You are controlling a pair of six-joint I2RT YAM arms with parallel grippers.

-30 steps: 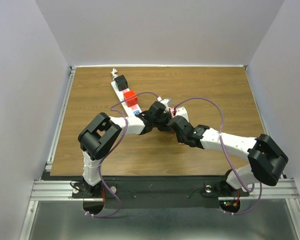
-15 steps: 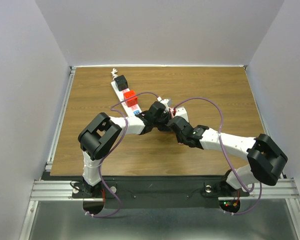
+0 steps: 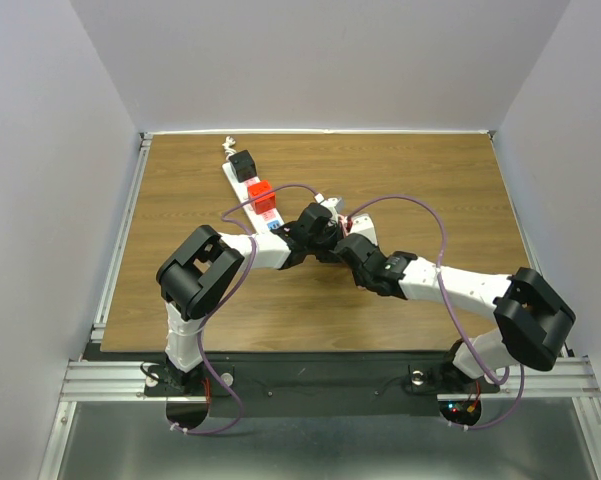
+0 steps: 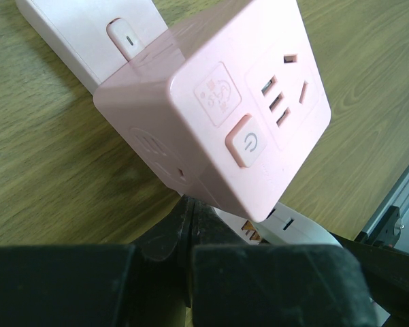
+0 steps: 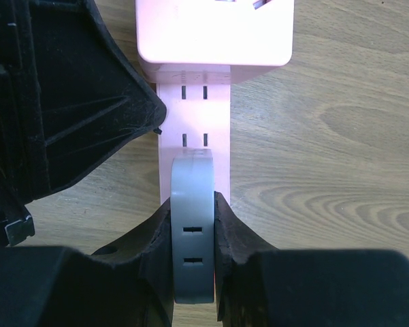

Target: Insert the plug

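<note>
- Currently, right gripper (image 5: pixel 192 204) clamped on grey plug (image 5: pixel 192 235), over power strip (image 5: pixel 194 116) near end.
- Fingers of left gripper (image 4: pixel 188 208) together, beside strip.
- Risk: misaligned prongs jam; pressing then shifts strip.

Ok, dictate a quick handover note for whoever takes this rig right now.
Right tool: shut on the grey plug, held over the power strip.
Left tool: shut, nothing seen between its fingers, tips by the strip under the pink cube adapter.
Done: plug grasped and lined up along the strip; free slots show between it and the adapter.
Left: seating cannot be confirmed; press it home, then release.
</note>
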